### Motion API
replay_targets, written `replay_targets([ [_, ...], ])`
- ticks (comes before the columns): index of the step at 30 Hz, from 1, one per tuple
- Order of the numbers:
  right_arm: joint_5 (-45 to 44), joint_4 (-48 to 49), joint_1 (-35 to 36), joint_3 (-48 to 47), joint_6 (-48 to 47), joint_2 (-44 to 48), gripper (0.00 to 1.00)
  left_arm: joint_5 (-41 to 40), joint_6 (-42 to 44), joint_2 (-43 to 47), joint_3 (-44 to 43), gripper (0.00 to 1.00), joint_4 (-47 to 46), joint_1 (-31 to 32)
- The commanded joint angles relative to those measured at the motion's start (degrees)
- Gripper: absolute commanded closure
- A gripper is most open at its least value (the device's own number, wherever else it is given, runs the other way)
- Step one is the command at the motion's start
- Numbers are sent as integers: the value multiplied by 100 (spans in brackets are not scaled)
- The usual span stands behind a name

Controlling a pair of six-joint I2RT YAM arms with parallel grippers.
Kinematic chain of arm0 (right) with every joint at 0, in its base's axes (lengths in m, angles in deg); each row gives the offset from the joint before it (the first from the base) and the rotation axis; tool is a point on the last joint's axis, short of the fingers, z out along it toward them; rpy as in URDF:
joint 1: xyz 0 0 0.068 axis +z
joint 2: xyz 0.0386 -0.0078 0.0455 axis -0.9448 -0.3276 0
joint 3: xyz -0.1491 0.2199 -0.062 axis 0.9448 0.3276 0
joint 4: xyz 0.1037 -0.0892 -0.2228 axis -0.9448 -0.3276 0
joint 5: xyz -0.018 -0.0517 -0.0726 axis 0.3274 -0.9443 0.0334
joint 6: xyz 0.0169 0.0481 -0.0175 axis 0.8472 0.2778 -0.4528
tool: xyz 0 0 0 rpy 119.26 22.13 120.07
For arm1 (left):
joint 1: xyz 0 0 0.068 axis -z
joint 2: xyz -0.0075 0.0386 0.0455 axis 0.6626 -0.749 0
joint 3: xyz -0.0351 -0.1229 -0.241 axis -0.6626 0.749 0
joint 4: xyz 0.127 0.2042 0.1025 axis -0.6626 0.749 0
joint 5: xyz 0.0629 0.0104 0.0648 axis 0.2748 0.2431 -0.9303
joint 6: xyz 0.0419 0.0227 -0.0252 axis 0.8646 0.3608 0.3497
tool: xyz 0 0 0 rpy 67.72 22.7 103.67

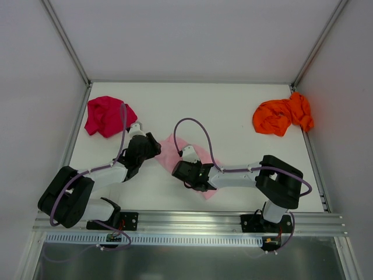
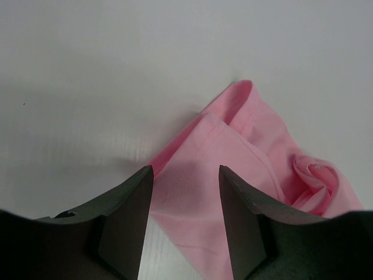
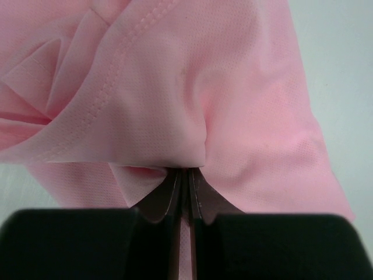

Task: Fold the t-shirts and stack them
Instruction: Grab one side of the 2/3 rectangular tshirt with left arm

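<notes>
At the near edge of the light pink t-shirt [image 3: 233,87], the right gripper [image 3: 186,172] is pinched tight on a bunched fold of cloth. Just left of that shirt the left gripper [image 2: 186,175] hovers with its jaws apart over a folded edge, seemingly not touching. It should clamp that edge before both grippers draw the cloth flat. Well beyond the pink shirt, the magenta-red t-shirt [image 1: 105,115] lies crumpled to the left and the orange t-shirt [image 1: 282,115] to the right.
</notes>
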Motion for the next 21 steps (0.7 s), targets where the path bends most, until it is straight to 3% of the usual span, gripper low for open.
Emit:
replay_targets([
  [1, -129, 76, -28, -247, 23, -38, 99, -349, -17, 51, -247, 50, 277, -35],
  [5, -121, 67, -28, -299, 5, -73, 99, -788, -44, 60, -361, 52, 717, -35],
  [14, -129, 50, -28, -344, 14, -143, 99, -429, 62, -326, -308, 57, 208, -35],
  [17, -147, 15, -28, -326, 5, -117, 99, -314, 97, -441, -334, 76, 58, -35],
  [18, -156, 15, -28, -317, 14, -108, 99, -323, 106, -458, -352, 91, 75, -35],
  [19, -156, 6, -28, -317, 14, -99, 99, -358, 115, -502, -396, 99, 93, -43],
  [21, -191, -38, -28, -300, 49, -82, 99, -419, 132, -529, -422, 100, 137, -35],
])
